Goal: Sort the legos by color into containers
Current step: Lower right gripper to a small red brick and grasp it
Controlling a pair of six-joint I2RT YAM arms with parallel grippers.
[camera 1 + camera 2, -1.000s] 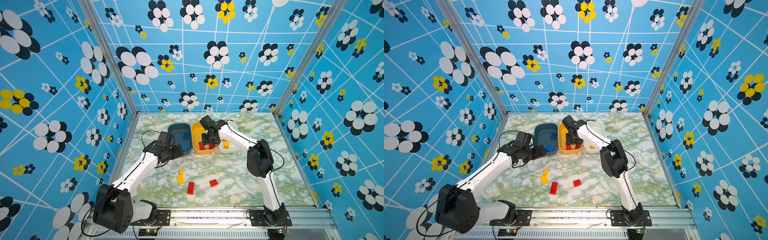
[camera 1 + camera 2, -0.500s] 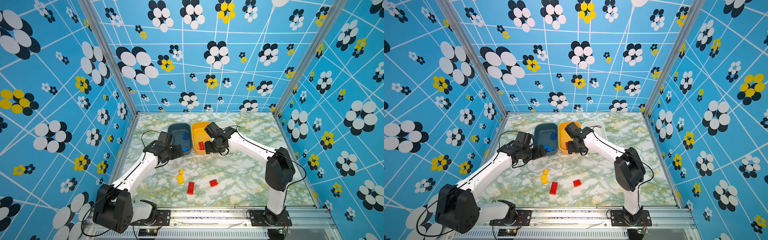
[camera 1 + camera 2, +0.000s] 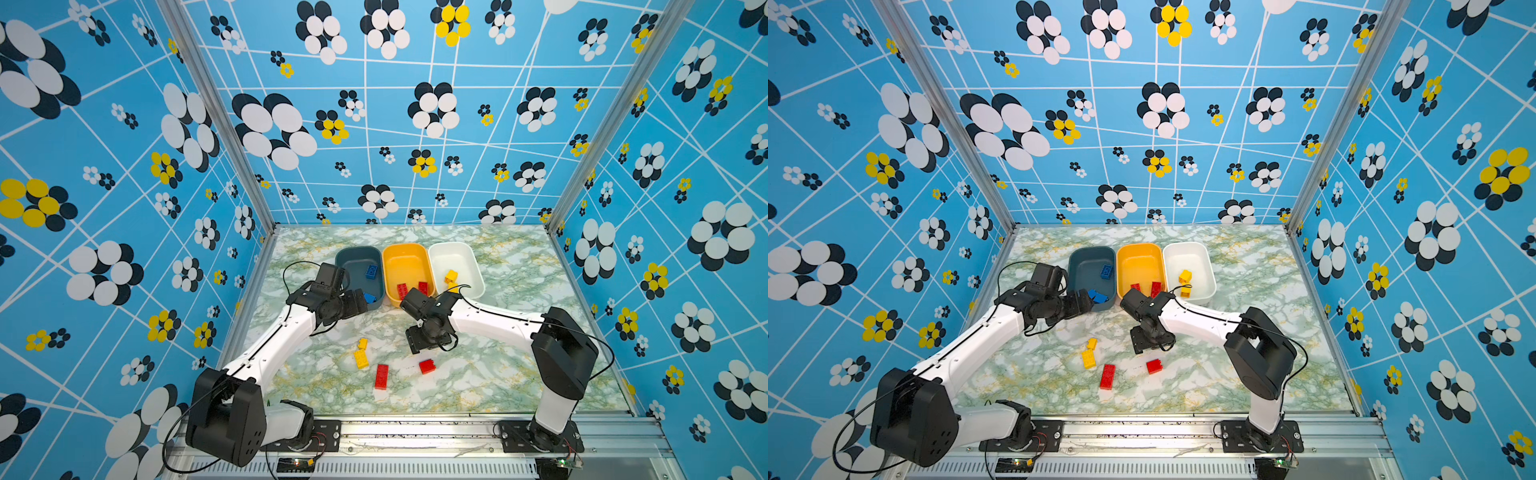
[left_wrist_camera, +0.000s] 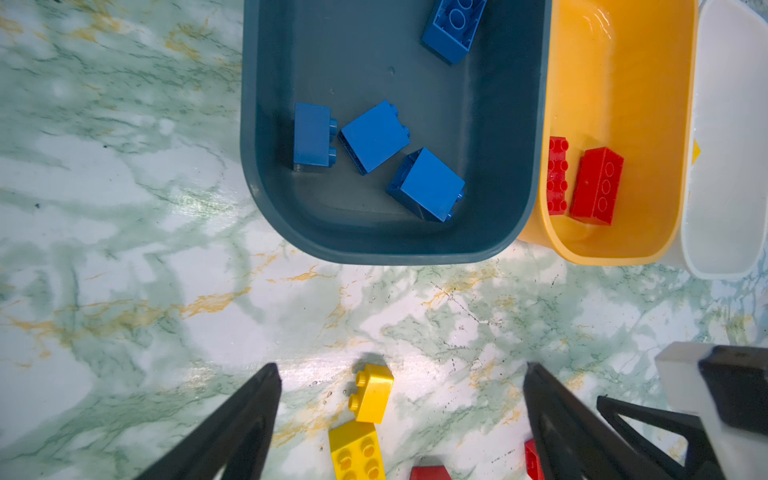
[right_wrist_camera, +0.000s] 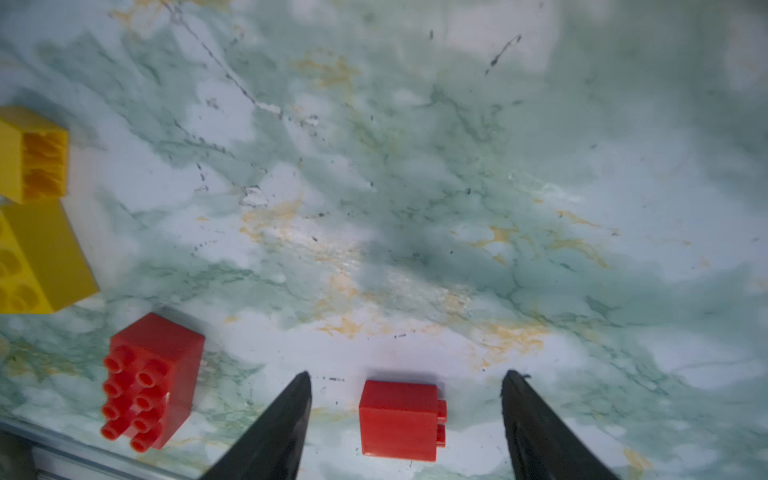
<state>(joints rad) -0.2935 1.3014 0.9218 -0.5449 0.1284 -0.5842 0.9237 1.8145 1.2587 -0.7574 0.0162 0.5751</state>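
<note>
Red brick, small and square [image 5: 399, 419]: the item for the step in hand. It lies on the marbled table [image 5: 415, 166], tipped on its side, with its studs pointing sideways toward one finger. Glossy chunky plastic, the other faces smooth. It sits between the spread fingers [image 5: 286, 424] of the right hand [image 5: 409, 374] and touches neither. That hand is released and carries nothing.

Handling note (judgement): lower straight down with the brick centred, and bring both tips close to the table before closing. About a quarter turn of the wrist would put both pads on smooth faces rather than on the studs, where a grip may skate. Lift clear of the red oblong brick [image 5: 149, 382] nearby, then carry to the orange-yellow tub [image 3: 405, 262], which holds two red bricks [image 4: 596, 185].

Left hand [image 4: 401, 365]: released and empty, hanging over the table just in front of the teal tub [image 4: 249, 124].

Other stock:
- Four blue bricks [image 4: 374, 135] in the teal tub.
- Yellow bricks [image 3: 451, 276] in the white tub [image 3: 457, 257].
- Two loose yellow bricks [image 3: 360, 358] on the table, just beside each other.

Progress (judgement): no blue brick shows on the table. Two reds and two yellows are left to sort.
</note>
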